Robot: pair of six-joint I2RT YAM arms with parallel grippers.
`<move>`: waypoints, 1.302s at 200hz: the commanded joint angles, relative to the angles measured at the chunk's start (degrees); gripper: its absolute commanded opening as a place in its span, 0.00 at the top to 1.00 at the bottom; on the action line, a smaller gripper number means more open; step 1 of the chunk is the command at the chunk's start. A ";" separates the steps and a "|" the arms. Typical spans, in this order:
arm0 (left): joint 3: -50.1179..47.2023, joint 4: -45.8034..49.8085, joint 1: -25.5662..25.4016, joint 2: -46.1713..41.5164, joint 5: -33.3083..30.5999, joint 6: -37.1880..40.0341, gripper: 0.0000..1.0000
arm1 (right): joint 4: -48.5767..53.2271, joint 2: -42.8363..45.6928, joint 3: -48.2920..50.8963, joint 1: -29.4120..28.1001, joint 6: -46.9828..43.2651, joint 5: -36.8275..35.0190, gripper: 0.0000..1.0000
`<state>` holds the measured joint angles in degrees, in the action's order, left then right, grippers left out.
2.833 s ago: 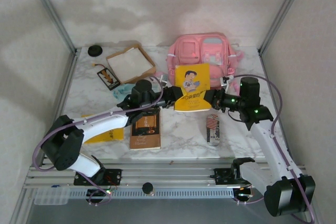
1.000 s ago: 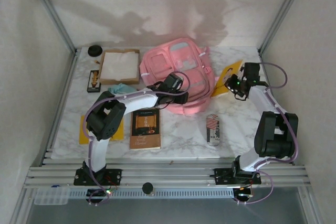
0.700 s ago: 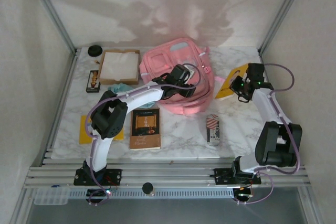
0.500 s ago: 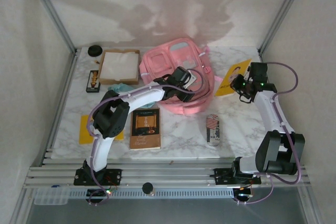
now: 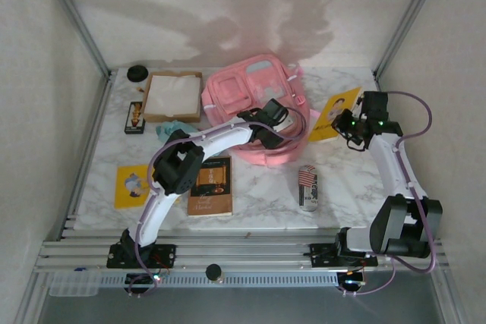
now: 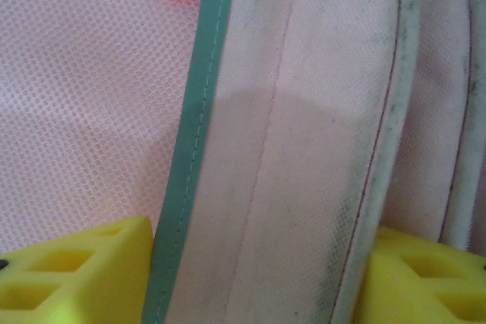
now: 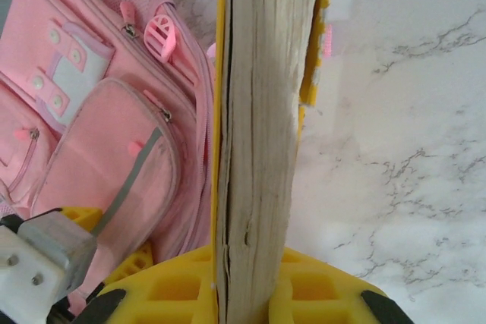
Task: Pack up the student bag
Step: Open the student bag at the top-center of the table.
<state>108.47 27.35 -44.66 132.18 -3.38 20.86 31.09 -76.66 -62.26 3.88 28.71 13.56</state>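
The student bag (image 5: 243, 96), pink, lies flat at the back centre of the table. My left gripper (image 5: 279, 125) is at its near right edge. In the left wrist view its yellow fingers (image 6: 76, 263) stand on either side of a pale pink band of the bag (image 6: 296, 149) with a teal border, which fills the gap between them. My right gripper (image 5: 351, 123) is shut on a yellow book (image 5: 334, 108), held on edge to the right of the bag. The right wrist view shows the book's page edges (image 7: 262, 111) between the pads, with the bag's front pockets (image 7: 99, 111) to the left.
A shallow cardboard box (image 5: 172, 96) and a light-blue pouch (image 5: 173, 128) sit left of the bag. A brown book (image 5: 210, 185), a yellow booklet (image 5: 135, 185) and a flag-printed can (image 5: 307, 187) lie nearer the front. A black disc (image 5: 137, 73) rests at the back left.
My left gripper has slid right along the bag's near edge and its jaws have opened wider and are now closing on the band. The right gripper has carried the yellow book slightly right and back.
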 commanded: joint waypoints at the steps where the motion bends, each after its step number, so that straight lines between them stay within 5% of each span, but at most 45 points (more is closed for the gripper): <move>1: 1.27 2.35 0.40 1.47 -5.06 2.27 0.54 | -0.72 3.09 -1.95 0.26 -0.15 1.78 1.00; 51: 3.43 0.91 0.63 -2.09 -4.63 3.49 1.00 | 0.61 6.49 -1.44 0.73 0.65 3.70 1.00; 104: 7.21 -3.43 0.70 -10.86 -12.51 0.99 1.00 | 3.87 10.26 -1.26 0.77 -0.27 6.98 1.00; 162: 13.92 -3.95 0.92 -13.20 -19.23 0.42 1.00 | -0.91 8.60 -0.17 -3.46 1.78 19.54 1.00; 208: 13.88 -2.48 0.98 -12.88 -19.55 -0.27 1.00 | 9.11 10.85 -6.35 -4.44 -1.02 3.81 1.00; 260: 15.46 -5.58 2.14 -14.33 -20.14 -2.73 1.00 | 6.07 12.35 -5.35 -4.51 0.23 17.74 1.00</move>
<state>119.59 28.60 -43.68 122.32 -19.62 20.73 41.93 -65.08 -68.27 -0.32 28.16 23.27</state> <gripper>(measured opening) 0.063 0.155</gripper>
